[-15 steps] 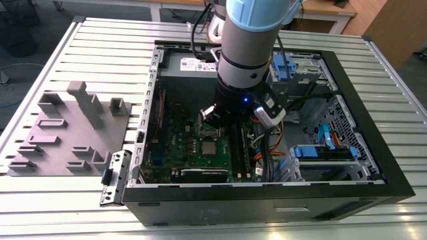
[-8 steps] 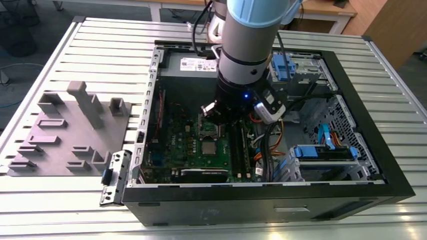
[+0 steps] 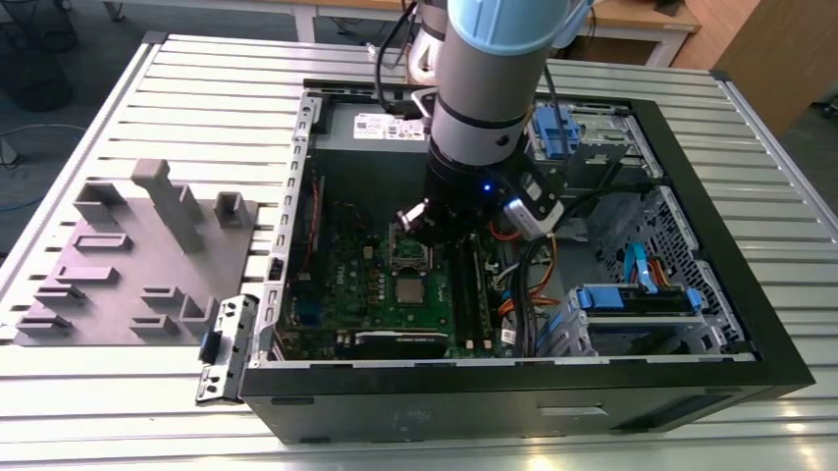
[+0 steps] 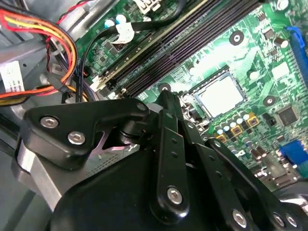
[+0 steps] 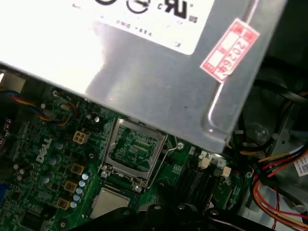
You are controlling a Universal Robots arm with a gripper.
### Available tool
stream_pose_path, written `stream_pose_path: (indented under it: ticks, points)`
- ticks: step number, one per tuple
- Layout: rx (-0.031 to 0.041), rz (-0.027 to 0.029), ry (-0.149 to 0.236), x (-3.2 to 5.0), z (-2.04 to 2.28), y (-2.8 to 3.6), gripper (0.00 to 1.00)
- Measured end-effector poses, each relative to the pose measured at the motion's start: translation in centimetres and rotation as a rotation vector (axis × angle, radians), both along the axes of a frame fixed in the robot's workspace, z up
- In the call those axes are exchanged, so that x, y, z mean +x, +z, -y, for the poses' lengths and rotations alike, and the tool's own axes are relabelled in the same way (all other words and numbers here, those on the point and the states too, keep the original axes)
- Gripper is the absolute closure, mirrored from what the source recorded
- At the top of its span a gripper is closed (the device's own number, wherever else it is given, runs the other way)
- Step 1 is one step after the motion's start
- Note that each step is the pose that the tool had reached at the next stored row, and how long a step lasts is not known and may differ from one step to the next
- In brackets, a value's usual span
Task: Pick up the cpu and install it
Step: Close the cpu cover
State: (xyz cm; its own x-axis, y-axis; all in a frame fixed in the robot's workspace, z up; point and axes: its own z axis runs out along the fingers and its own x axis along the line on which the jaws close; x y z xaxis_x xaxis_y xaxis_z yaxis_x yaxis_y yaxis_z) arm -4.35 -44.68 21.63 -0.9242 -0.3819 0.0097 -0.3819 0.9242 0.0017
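Open PC case (image 3: 524, 392) sits on the slatted counter (image 3: 196, 78), black front wall nearest in the exterior view. Grey tray (image 3: 131, 265) w/ blocks lies on the counter at the exterior view's left, just beside the case.

Inside the case is the green board (image 3: 353, 294). The cpu (image 3: 410, 291) lies flat on it, silver top up; both wrist views show it too (image 4: 221, 96) (image 5: 109, 202). The socket's metal frame (image 5: 109, 147) is flipped open just behind the cpu, w/ board visible through its window.

Hand (image 4: 166, 96) hangs over the board next to the socket, tip near the socket corner and apart from the cpu. It's not holding the cpu. It's fully shut. In the exterior view the hand (image 3: 422, 228) is just behind the frame, under the arm (image 3: 492, 88).

Blue drive brackets (image 3: 635, 299) are at the exterior view's right. Red/yellow wires (image 4: 43, 29) run beside the board. Furthest back is a silver box (image 5: 159, 82) w/ a red sticker (image 5: 230, 49).
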Motion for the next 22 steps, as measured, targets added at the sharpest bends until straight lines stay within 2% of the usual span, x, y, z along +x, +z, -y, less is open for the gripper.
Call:
stream_pose_path:
  ticks: [2, 7, 8, 14, 22]
  points:
    - [0.0017, 0.0, 0.016, 0.0, -0.01, -0.02, 0.89]
    - [0.0182, 0.0003, 0.039, 0.01, -0.17, -0.1, 0.89]
    - [0.0192, 0.0003, 0.039, 0.01, -0.26, -0.11, 0.89]
    - [0.0198, 0.0003, 0.039, 0.0, -1.24, -0.49, 0.89]
    - [0.0198, 0.0003, 0.04, -0.67, -1.73, -1.1, 0.89]
